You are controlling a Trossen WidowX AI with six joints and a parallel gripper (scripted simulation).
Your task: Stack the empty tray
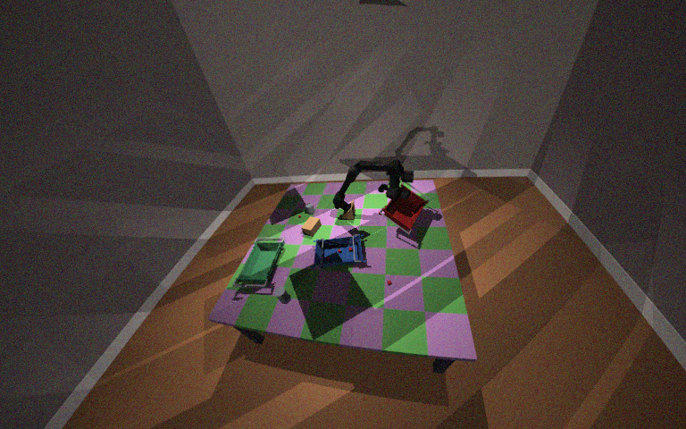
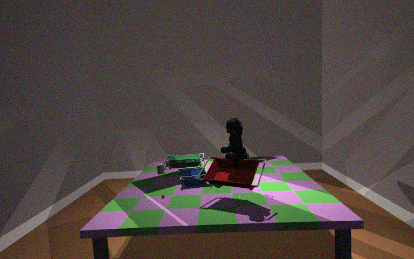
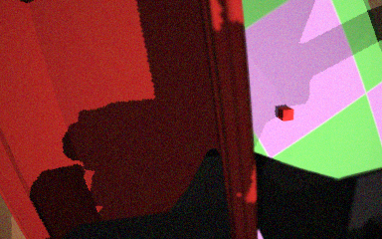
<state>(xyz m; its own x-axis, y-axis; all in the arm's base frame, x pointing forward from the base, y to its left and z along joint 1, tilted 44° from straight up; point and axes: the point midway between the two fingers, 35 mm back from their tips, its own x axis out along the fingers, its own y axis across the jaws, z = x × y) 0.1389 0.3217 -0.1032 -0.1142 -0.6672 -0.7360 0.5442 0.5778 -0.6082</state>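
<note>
Three trays in sight. The red tray, taken as the empty one, is off the surface, its shadow lying apart beneath it. The tool is pinching one wall of it, a finger on either side. Gripping a wall probably keeps the fingers clear of the underside, which must land on the bars. The cost: tray hangs tilted, most likely its own weight pulling on a one-sided grip.

Blue tray stands on the surface, red blocks inside. Its bars look swung in near the two ends, presumably spaced so as to carry a tray from both sides; exact seating too small to tell. Green tray stands well apart, apparently not needed.

Judgement: bar work looks done, carry under way. Next calls for bringing red over blue, squared to it and levelled, then lowering gently. Risk: tilted, one edge could slip between the bars or knock one outward. Release only once both bars bear it.
</note>
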